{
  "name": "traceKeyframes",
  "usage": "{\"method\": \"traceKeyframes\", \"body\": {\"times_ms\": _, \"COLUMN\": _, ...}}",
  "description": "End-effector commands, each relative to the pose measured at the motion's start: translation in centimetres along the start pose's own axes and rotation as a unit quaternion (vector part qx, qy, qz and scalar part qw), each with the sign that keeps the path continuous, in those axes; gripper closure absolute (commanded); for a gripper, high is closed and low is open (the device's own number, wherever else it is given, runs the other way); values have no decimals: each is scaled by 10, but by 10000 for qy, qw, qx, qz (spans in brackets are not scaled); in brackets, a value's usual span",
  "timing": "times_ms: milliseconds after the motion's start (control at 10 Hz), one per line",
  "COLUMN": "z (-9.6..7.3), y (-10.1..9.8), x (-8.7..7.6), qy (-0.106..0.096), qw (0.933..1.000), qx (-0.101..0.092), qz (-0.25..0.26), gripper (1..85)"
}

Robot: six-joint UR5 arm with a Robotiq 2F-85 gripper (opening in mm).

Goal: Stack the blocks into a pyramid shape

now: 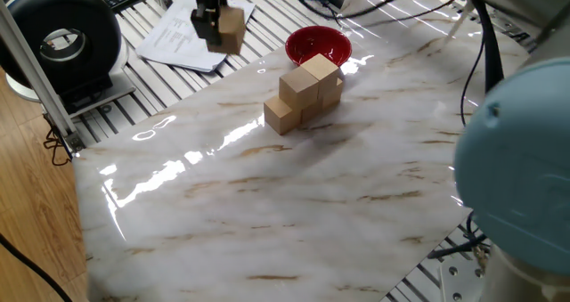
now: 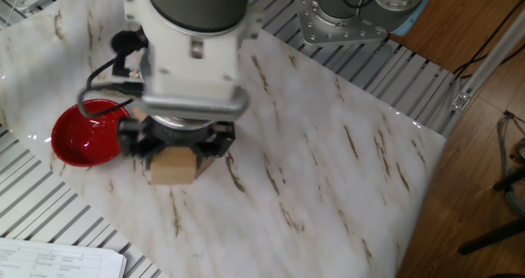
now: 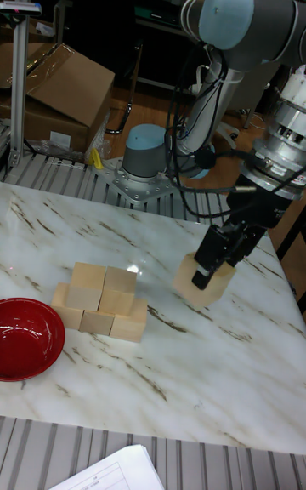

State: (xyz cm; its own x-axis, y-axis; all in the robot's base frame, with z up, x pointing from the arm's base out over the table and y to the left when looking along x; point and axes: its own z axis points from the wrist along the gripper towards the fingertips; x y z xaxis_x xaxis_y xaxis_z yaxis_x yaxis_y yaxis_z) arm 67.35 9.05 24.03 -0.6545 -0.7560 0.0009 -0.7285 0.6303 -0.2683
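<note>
Lower left of the tall view, nearest the camera, sits the bowl (image 3: 30,339): red, glossy, round and shallow, and no part of the job. Just beyond it stands the stack (image 3: 98,301) of five blocks, three in a bottom row touching side to side and two on top, straddling the joints below. They are plain light-tan wooden cubes with crisp edges and flat, matte faces. The surface (image 3: 170,375) is smooth white marble pattern with brown veins, shiny enough to throw glare.

Further back and right of centre, the hand (image 3: 211,267) is clamped on the sixth block (image 3: 189,279), one dark finger on each of two opposite faces. From the one fixed view that block (image 1: 230,28) hangs at the upper left of the frame, above the surface and well apart from the stack (image 1: 303,90).

My reading is that only the apex is left. To place it well, I would carry the block across above the height of the top pair, so nothing gets clipped. I would turn it square to the row and centre it over the seam between the two upper cubes. Then I would come straight down until it rests flat. Bare wood on wood should sit steadily, but the cubes are light, so a sideways nudge could shove the upper pair apart. The fingers should spread only after the block bears its own weight, then lift straight up.
</note>
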Motion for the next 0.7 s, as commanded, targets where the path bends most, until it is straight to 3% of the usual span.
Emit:
{"method": "traceKeyframes", "body": {"times_ms": 0, "z": 7, "y": -17, "x": -20, "qy": -214, "qw": 9896, "qx": 514, "qz": -1324, "gripper": 850}}
{"method": "traceKeyframes", "body": {"times_ms": 100, "z": 9, "y": -9, "x": -29, "qy": -299, "qw": 9864, "qx": 510, "qz": -1536, "gripper": 850}}
{"method": "traceKeyframes", "body": {"times_ms": 200, "z": 10, "y": 3, "x": -37, "qy": -639, "qw": 9813, "qx": 444, "qz": -1762, "gripper": 850}}
{"method": "traceKeyframes", "body": {"times_ms": 300, "z": 11, "y": 23, "x": -39, "qy": -1085, "qw": 9801, "qx": 148, "qz": -1654, "gripper": 847}}
{"method": "traceKeyframes", "body": {"times_ms": 400, "z": 12, "y": 30, "x": -33, "qy": -1376, "qw": 9769, "qx": 35, "qz": -1637, "gripper": 847}}
{"method": "traceKeyframes", "body": {"times_ms": 500, "z": 13, "y": 21, "x": -17, "qy": -1305, "qw": 9756, "qx": 135, "qz": -1761, "gripper": 847}}
{"method": "traceKeyframes", "body": {"times_ms": 600, "z": 13, "y": 19, "x": -13, "qy": -1226, "qw": 9773, "qx": 103, "qz": -1726, "gripper": 847}}
